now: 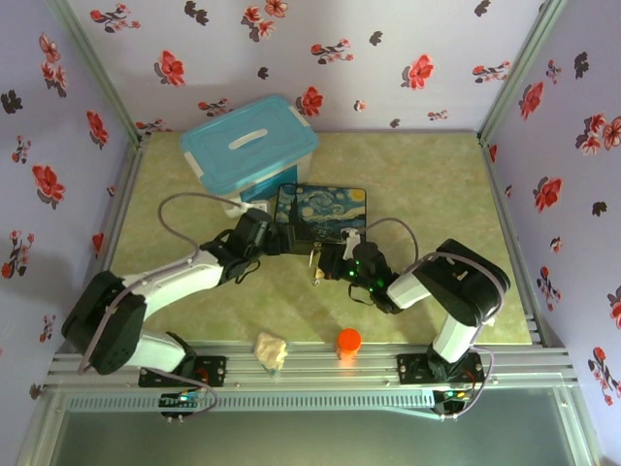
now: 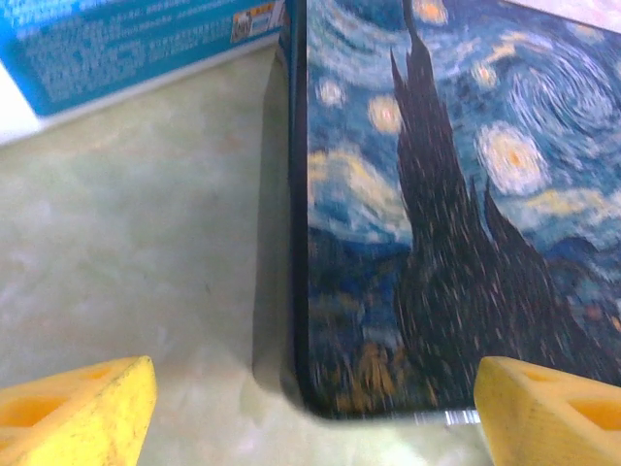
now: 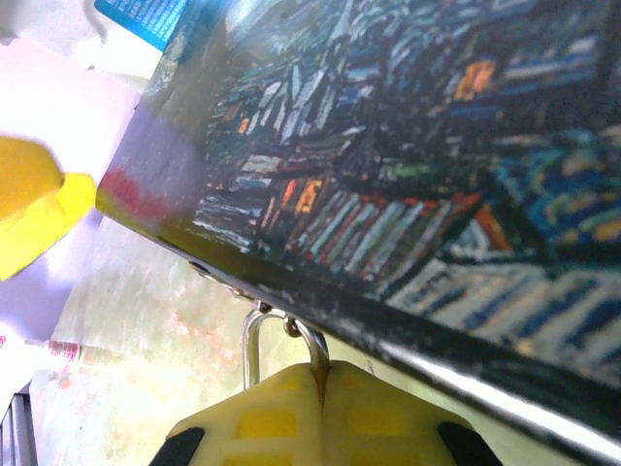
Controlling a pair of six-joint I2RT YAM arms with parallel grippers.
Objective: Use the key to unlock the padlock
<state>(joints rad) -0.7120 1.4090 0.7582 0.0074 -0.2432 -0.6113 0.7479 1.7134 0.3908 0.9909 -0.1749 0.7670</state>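
The padlock (image 3: 254, 335) shows its thin silver shackle, hooked through the hasp on the front edge of the painted tin box (image 3: 388, 126). Its brass body hangs below the yellow fingers of my right gripper (image 3: 318, 374), which is shut on the shackle. From above, the right gripper (image 1: 323, 264) sits at the near edge of the tin box (image 1: 320, 212). My left gripper (image 2: 312, 393) stands wide open astride the tin's near left corner (image 2: 437, 194), with nothing held. From above, the left gripper (image 1: 281, 238) is at the tin's left side. The key is at the bottom end of the padlock.
A blue lidded bin (image 1: 249, 144) stands behind the tin at the back left, its side (image 2: 116, 44) close to the left gripper. A beige lump (image 1: 272, 351) and an orange cylinder (image 1: 348, 342) rest at the table's near edge. Flowered walls enclose the table.
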